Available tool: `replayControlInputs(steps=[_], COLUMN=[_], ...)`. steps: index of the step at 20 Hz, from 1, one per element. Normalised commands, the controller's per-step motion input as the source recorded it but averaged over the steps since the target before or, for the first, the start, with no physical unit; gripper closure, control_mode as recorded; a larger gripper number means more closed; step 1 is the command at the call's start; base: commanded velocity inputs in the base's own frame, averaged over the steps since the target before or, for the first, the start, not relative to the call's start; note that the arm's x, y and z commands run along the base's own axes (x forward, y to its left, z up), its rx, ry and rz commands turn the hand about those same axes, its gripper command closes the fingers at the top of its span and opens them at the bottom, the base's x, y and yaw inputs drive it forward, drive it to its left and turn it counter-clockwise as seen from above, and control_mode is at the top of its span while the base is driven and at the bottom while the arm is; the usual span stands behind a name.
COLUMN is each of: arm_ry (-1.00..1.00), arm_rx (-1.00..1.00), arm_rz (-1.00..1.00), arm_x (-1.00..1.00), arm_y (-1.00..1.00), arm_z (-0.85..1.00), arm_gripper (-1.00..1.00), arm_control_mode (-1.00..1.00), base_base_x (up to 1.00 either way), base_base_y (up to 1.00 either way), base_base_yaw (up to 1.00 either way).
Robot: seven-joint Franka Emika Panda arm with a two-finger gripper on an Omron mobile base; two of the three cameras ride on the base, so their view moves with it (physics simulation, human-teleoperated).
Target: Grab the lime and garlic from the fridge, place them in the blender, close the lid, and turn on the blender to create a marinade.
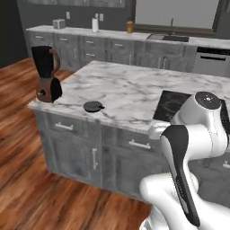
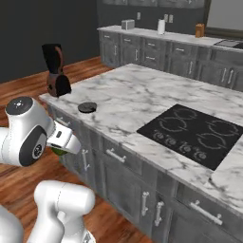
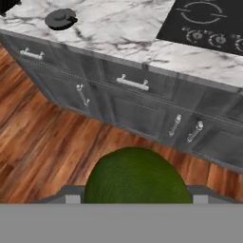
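A marble-topped island (image 1: 121, 90) with grey drawers stands on warm wood flooring (image 1: 22, 179), a black cooktop (image 2: 194, 133) set in at its 3 o'clock end, and at 12 o'clock grey cabinets (image 1: 112, 49) line a dark wall beneath a window (image 1: 175, 13).

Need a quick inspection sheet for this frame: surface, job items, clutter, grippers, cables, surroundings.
Surface: marble island counter, inset black cooktop.
Job's things: blender on the island's corner, jar open; lid lying on the counter beside it; lime in the gripper.
Clutter: nothing seen on the island.
Grippers: gripper closed on the lime, out over the wood floor in front of the island drawers.
Cables: nothing seen.
Surroundings: grey back cabinets with toaster and sink.
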Motion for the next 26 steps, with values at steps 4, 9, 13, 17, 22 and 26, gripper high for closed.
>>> replayControlInputs(steps=[4, 9, 13, 17, 22, 26], arm_ry=[0.00, 0.00, 0.00, 0.00, 0.00, 0.00], arm_rx=[0.00, 0.00, 0.00, 0.00, 0.00, 0.00], arm_rz=[0.00, 0.00, 0.00, 0.00, 0.00, 0.00], arm_x=[0.00, 0.00, 0.00, 0.00, 0.00, 0.00], arm_y=[0.00, 0.00, 0.00, 0.00, 0.00, 0.00], arm_z=[0.00, 0.00, 0.00, 0.00, 0.00, 0.00], arm_gripper=[1.00, 1.00, 1.00, 1.00, 1.00, 1.00], arm_control_mode=[1.00, 1.00, 1.00, 1.00, 1.00, 1.00], base_base_x=[0.99, 1.00, 1.00, 0.96, 0.56, 0.18], base_base_y=[1.00, 1.00, 1.00, 1.00, 1.00, 1.00], base_base_yaw=[-0.34, -0.34, -0.33, -0.33, -0.27, -0.20])
